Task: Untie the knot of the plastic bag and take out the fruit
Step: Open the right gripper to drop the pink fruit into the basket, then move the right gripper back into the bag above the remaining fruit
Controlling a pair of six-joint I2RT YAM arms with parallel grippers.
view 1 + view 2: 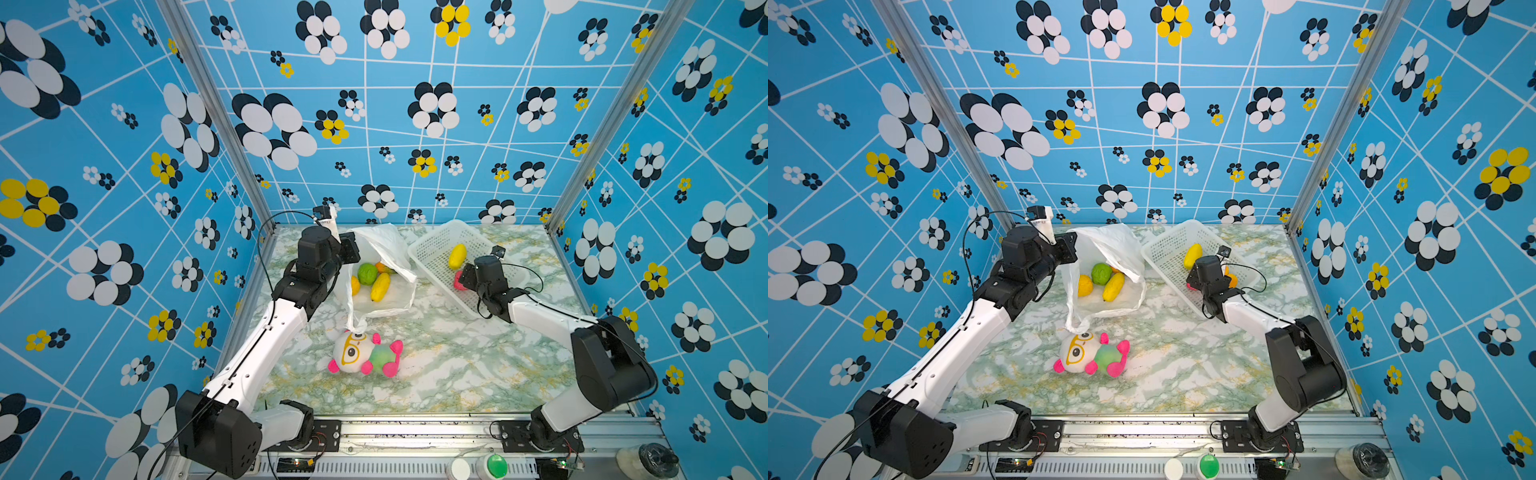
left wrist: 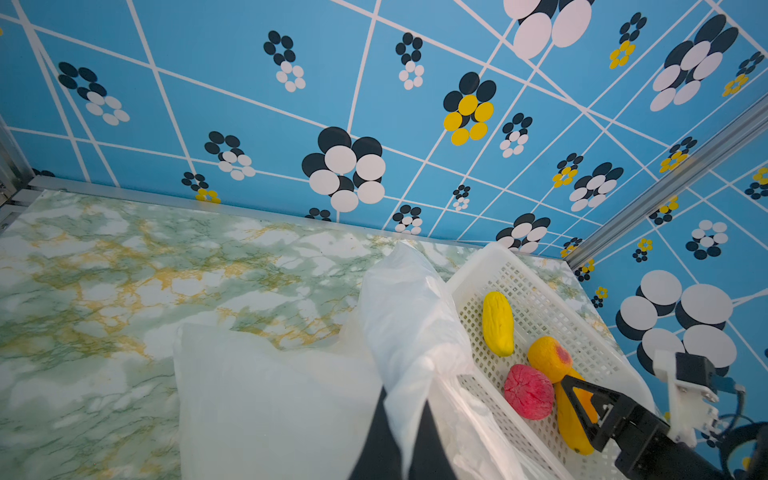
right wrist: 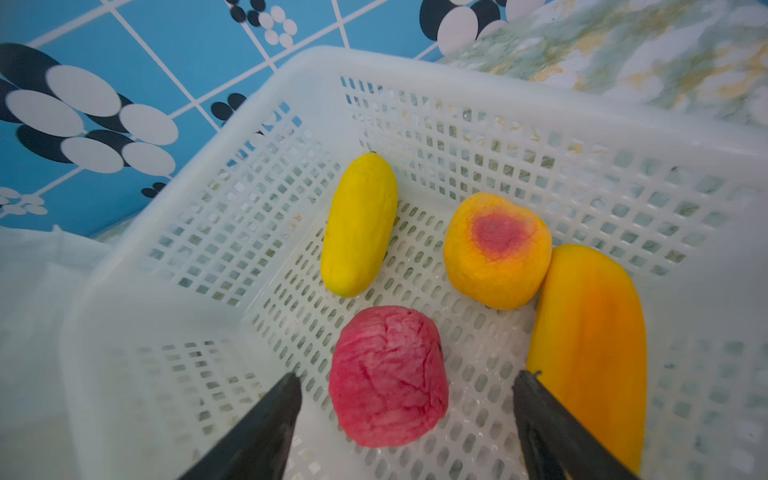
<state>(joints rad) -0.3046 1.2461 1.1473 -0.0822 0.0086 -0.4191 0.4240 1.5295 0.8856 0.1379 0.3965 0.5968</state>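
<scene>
Four toy fruits lie in the white basket (image 3: 374, 62): a yellow oval fruit (image 3: 359, 224), a round orange fruit with a pink spot (image 3: 496, 249), a long orange fruit (image 3: 590, 332) and a pink-red fruit (image 3: 386, 361). The right gripper (image 3: 405, 378) hangs over the pink-red fruit with its two black fingers spread wide, one on each side. It does not touch the fruit and holds nothing. The plastic bag (image 1: 386, 245) lies on the marble table (image 1: 457, 365) just beside the basket, with its mouth open. Inside it show a green fruit (image 1: 368, 273), a long yellow fruit (image 1: 381, 286), a round yellow fruit (image 1: 355, 285) and a bit of a small orange fruit (image 1: 384, 267). The left gripper (image 2: 405, 411) is pinched tight on a fold of the bag's top edge and holds it up. A thin handle (image 1: 350, 307) of the bag runs down to a small twisted bunch that touches the head of the plush doll (image 1: 365, 353) lying on the table.
</scene>
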